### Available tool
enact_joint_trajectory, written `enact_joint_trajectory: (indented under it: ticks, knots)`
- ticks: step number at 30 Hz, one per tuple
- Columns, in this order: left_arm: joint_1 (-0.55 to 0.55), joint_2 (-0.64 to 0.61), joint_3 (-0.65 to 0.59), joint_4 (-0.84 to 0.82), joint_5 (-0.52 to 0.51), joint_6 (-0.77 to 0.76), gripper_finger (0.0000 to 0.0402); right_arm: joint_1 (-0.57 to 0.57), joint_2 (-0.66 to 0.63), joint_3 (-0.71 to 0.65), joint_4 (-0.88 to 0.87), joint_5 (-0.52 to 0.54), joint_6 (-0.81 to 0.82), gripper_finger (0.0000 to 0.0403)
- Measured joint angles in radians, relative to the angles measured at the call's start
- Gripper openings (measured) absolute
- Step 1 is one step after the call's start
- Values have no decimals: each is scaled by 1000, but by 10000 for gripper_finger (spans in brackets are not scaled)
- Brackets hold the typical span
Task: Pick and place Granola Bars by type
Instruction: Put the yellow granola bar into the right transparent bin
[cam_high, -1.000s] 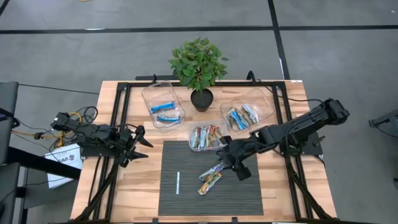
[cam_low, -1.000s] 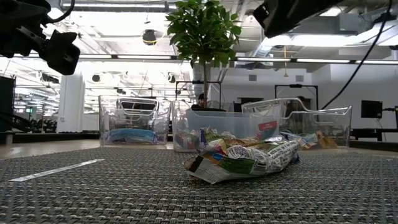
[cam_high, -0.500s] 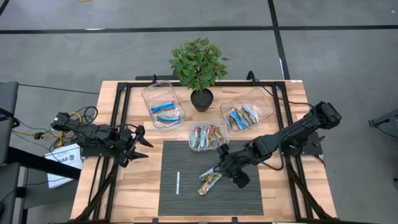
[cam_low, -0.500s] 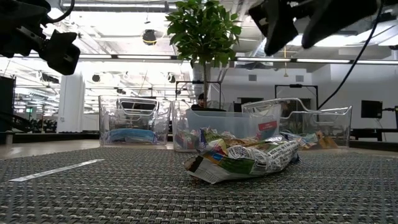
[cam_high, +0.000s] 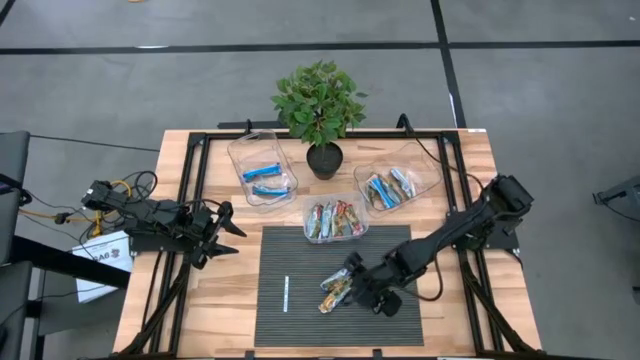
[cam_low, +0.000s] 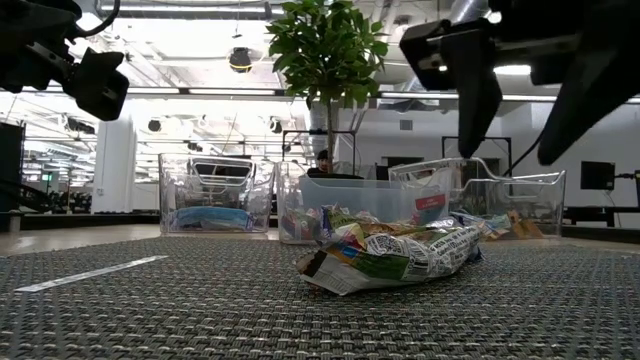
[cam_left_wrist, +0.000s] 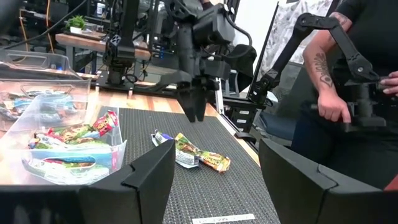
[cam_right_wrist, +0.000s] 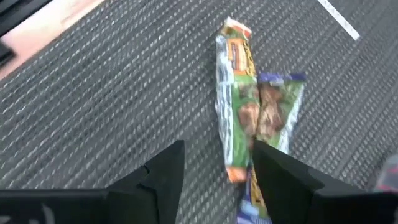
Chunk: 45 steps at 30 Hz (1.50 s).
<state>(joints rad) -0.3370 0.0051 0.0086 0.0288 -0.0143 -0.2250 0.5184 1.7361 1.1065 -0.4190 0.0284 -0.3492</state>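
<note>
Two green-gold wrapped granola bars (cam_high: 337, 290) are lying together on the dark ribbed mat of the wooden worktop (cam_high: 450, 300) from above, the right claw (cam_high: 358, 283) hovering released beside them, the left claw (cam_high: 222, 232) waiting open at the worktop's left edge. At table height, its fingers are hanging spread above the bars (cam_low: 390, 256). Through the right wrist, the bars (cam_right_wrist: 249, 118) are sitting ahead of the fingers: I judge a descent onto one bar is next.

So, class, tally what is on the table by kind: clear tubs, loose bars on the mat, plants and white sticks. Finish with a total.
Tubs: 3
Loose bars: 2
Plant: 1
Stick: 1
Total: 7
</note>
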Motion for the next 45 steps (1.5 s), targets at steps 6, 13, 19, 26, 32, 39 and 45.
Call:
enact_joint_trajectory:
  ticks: [6,13,19,26,32,39,45]
  knots:
    - [0,0,0,0,0,0,224,6,54,0,103,0,0,171]
    - [0,0,0,0,0,0,224,3,54,0,139,2,-54,169]
    - [0,0,0,0,0,0,224,3,90,5,157,18,-96,167]
    - [0,7,0,-1,3,0,224,-9,192,87,170,104,-97,164]
    - [0,21,0,-2,5,-2,224,-19,233,145,158,106,-97,160]
    - [0,29,0,-2,3,0,224,-3,233,150,157,97,-123,154]
    - [0,28,0,-2,4,0,224,3,245,151,165,53,-131,153]
